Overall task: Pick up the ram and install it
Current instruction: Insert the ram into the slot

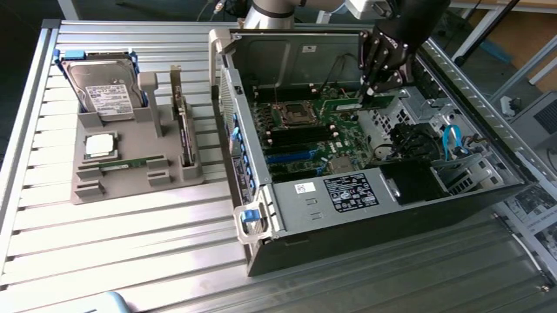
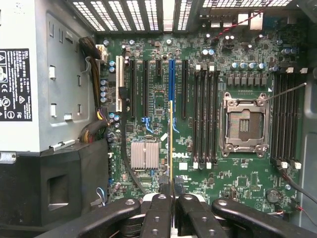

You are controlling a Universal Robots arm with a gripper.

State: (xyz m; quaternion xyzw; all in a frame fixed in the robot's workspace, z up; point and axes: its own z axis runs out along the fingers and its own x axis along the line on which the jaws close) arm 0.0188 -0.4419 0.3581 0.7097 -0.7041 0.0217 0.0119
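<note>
My gripper (image 1: 376,91) hangs inside the open computer case (image 1: 392,195), above the motherboard (image 1: 314,140). It is shut on the ram (image 1: 341,103), a narrow green stick with a white sticker that juts out sideways from the fingers. In the wrist view the ram (image 2: 171,144) appears edge-on as a thin line running out from between the black fingers (image 2: 159,206) of the gripper (image 2: 171,187). It hovers over the blue expansion slot (image 2: 171,79). Black memory slots (image 2: 205,116) lie beside the empty processor socket (image 2: 245,124), with more slots (image 2: 285,121) on the socket's other side.
A grey holder tray (image 1: 130,169) on the exterior view's left carries a hard drive (image 1: 104,91), a square silver processor chip (image 1: 100,145), a small green stick (image 1: 130,163) and an upright card (image 1: 182,130). The power supply (image 2: 29,74), heatsink (image 2: 144,154) and cables (image 2: 96,99) crowd the board.
</note>
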